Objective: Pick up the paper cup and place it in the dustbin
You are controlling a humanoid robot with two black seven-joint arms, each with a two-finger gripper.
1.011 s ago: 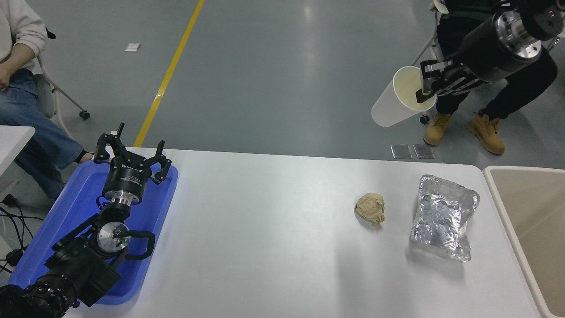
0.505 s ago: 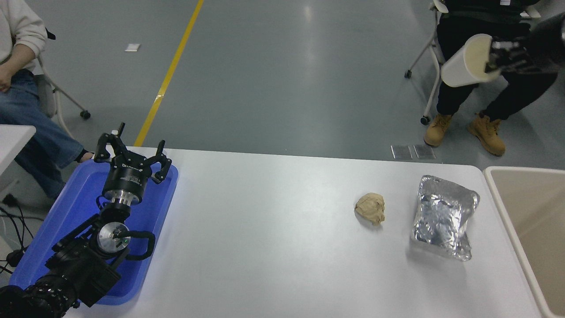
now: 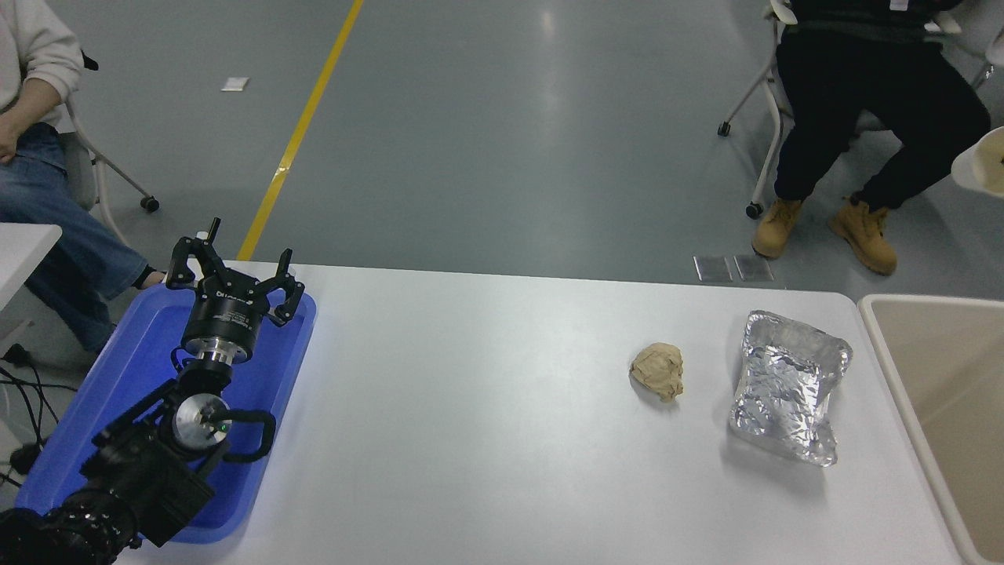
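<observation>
Left gripper (image 3: 233, 276) was parked over the blue tray (image 3: 110, 408) at the far-left corner of the white table (image 3: 471, 424), fingers spread apart with nothing between them, and its black arm ran back toward the bottom-left corner. Right gripper was out of view entirely, so no way to tell what its fingers were doing.

Only a sliver of the paper cup (image 3: 984, 162) showed, right at the picture's right edge. You could see part of the white wall and a bit of the cream inside, up in the air above the floor and higher in the picture than the dustbin (image 3: 933, 392). Whatever held it was cut off by the edge of the picture.

That dustbin sat just off the table's right end, beige with a pale rounded rim, and what showed of its inside looked bare.

On the table itself, a crumpled tan paper ball (image 3: 657, 370) lay toward the right, with a crinkled silver foil bag (image 3: 788, 386) near it on the dustbin side, the two not touching.

Two people sat beyond the far side: one in jeans (image 3: 55, 227) at the top left, one in black trousers and tan boots (image 3: 823, 227) at the top right.
</observation>
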